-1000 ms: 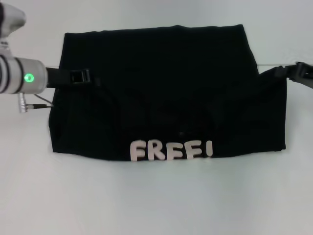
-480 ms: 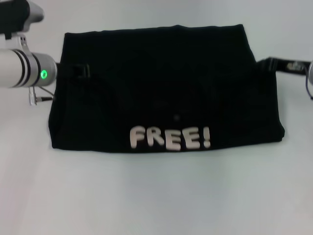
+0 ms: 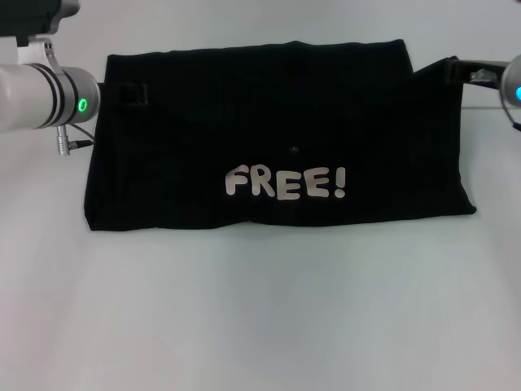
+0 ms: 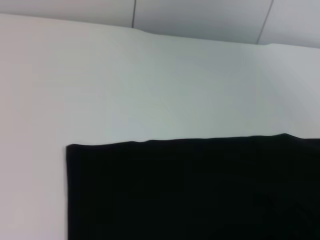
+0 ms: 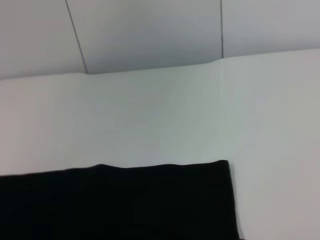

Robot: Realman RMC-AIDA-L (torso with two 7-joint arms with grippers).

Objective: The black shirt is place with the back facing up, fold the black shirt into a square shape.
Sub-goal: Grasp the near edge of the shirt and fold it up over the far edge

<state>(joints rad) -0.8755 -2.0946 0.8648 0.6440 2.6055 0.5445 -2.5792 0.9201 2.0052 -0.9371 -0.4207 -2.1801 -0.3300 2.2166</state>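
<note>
Presently the black shirt [image 3: 277, 147] lies across the far middle of the tabletop [image 3: 260, 326], its near flap with the "FREE!" lettering [image 3: 286, 182] being carried far by the left gripper [image 3: 132, 92] and right gripper [image 3: 460, 69]; both are closed on cloth. The fold is best laid with both edges kept level and taut. No containers are seen.
</note>
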